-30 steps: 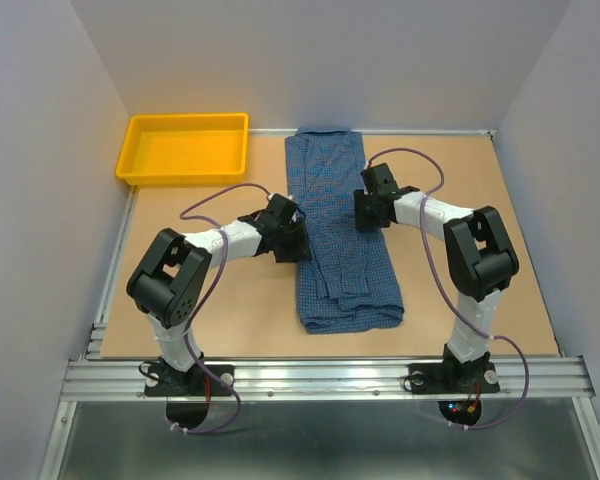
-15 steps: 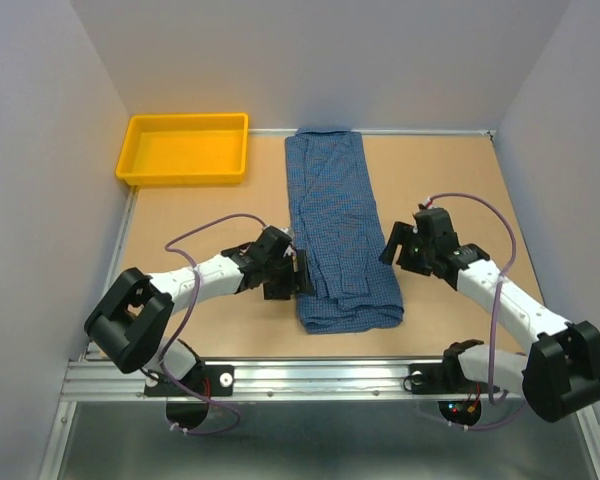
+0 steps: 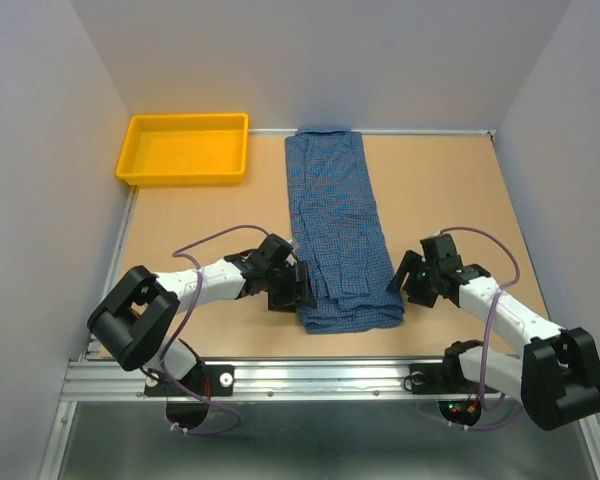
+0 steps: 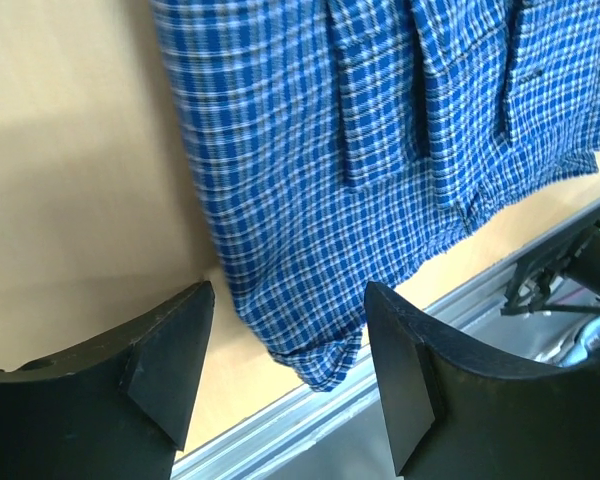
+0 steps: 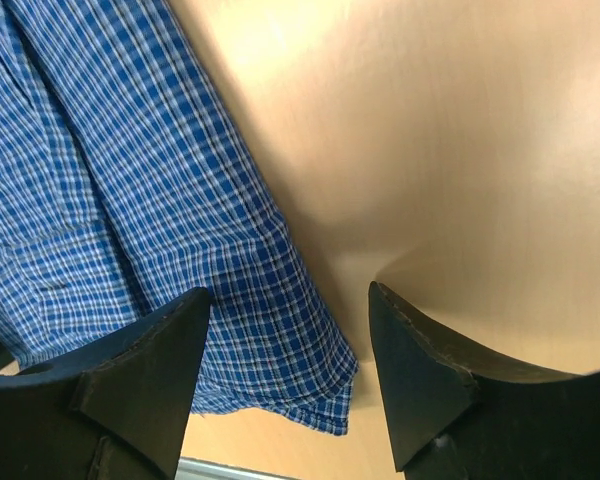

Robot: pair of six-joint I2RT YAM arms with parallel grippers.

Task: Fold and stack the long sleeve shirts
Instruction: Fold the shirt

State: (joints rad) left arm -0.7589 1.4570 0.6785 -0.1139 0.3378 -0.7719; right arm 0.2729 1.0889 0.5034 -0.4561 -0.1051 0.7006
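Left hand [image 3: 302, 286] and right hand [image 3: 404, 281], spread wide, empty, beside near corners of blue checked shirt [image 3: 335, 210]

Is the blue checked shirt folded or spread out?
Partly folded: the shirt lies as a long narrow strip with overlapping layers, not yet folded crosswise.

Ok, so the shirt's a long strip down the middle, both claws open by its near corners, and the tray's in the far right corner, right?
No: the tray is in the far left corner, per the top view. The rest holds: the shirt is a long strip down the middle, with the left claw and right claw open by its near corners.
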